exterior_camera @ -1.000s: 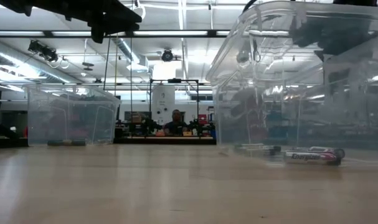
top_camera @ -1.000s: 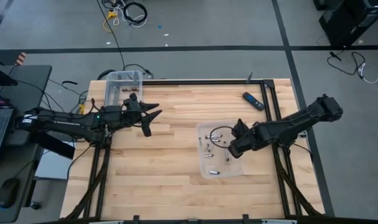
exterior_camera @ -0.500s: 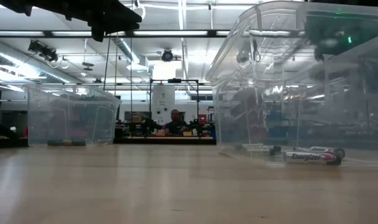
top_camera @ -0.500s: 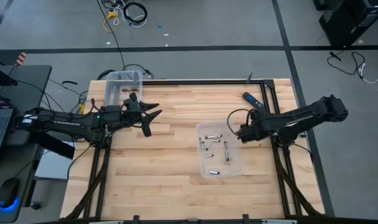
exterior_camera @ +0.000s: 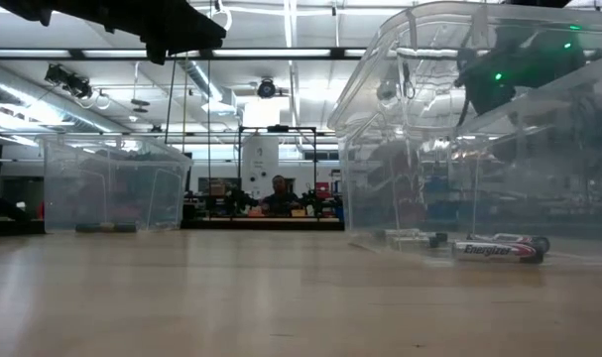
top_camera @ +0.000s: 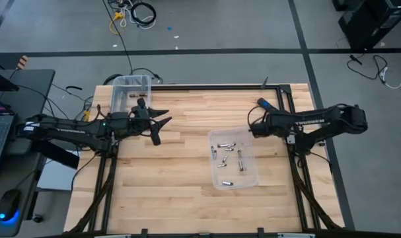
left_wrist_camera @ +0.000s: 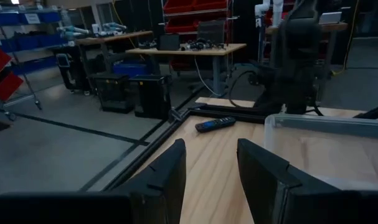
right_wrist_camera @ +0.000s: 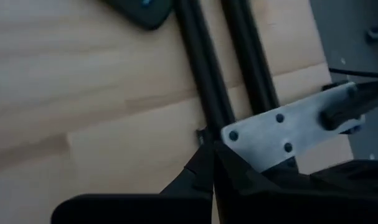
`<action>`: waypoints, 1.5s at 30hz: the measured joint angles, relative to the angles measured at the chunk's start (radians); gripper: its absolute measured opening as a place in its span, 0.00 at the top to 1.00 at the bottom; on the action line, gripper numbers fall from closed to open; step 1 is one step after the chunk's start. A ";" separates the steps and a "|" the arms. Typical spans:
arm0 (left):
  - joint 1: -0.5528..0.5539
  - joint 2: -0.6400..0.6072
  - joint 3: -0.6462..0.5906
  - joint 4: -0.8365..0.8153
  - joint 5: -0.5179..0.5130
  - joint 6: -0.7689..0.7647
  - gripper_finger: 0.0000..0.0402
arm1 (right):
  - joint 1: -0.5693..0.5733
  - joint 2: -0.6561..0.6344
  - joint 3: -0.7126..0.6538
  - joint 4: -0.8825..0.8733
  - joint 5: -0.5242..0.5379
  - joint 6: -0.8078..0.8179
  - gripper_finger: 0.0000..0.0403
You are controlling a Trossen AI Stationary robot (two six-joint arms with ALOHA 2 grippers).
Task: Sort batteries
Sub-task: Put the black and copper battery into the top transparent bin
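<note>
Right gripper (top_camera: pixel 251 127) is hanging over the bench (top_camera: pixel 180 172) just beyond the far right corner of the clear tray (top_camera: pixel 252 180), near the black-and-blue remote (top_camera: pixel 267 106). Its fingers (right_wrist_camera: pixel 204 168) are pressed fully together; whether a cell is pinched between them is not visible.

Left gripper (top_camera: pixel 159 127) is hovering above the bench at left, beside the clear bin (top_camera: pixel 115 96) at the far left corner. Its fingers (left_wrist_camera: pixel 167 177) are standing partly apart with nothing between them.

The batteries (top_camera: pixel 224 153) are lying loose in the clear tray, right of centre; a silvery one (exterior_camera: pixel 494 249) is resting on the tray floor in the low view. A few dark cells (top_camera: pixel 137 97) are sitting in the bin.

Judged step: between picks, the right arm clear of the tray, sorting far from finished, since most cells are in the tray. Next move likely calls for parting the fingers and lowering them over a single cell without knocking its neighbours, then carrying it towards the bin.
</note>
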 joint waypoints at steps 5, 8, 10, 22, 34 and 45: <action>0.000 0.000 0.000 0.000 0.000 0.033 0.65 | -0.124 0.015 0.003 0.033 -0.056 -0.063 1.00; 0.000 0.000 0.000 0.000 0.000 0.065 0.65 | -0.181 0.016 0.003 0.046 -0.095 -0.120 1.00; 0.000 0.000 0.000 0.001 0.000 0.087 0.65 | -0.204 0.016 0.003 0.052 -0.114 -0.140 1.00; 0.000 -0.001 0.000 -0.007 -0.035 0.168 0.65 | -0.118 0.013 0.005 0.390 -0.106 -0.180 1.00; 0.001 -0.002 -0.001 -0.027 -0.093 0.182 0.65 | -0.172 0.059 -0.065 0.271 -0.086 -0.101 1.00; 0.002 -0.002 -0.001 -0.024 -0.100 0.202 0.65 | -0.181 0.075 -0.065 0.418 0.040 -0.108 1.00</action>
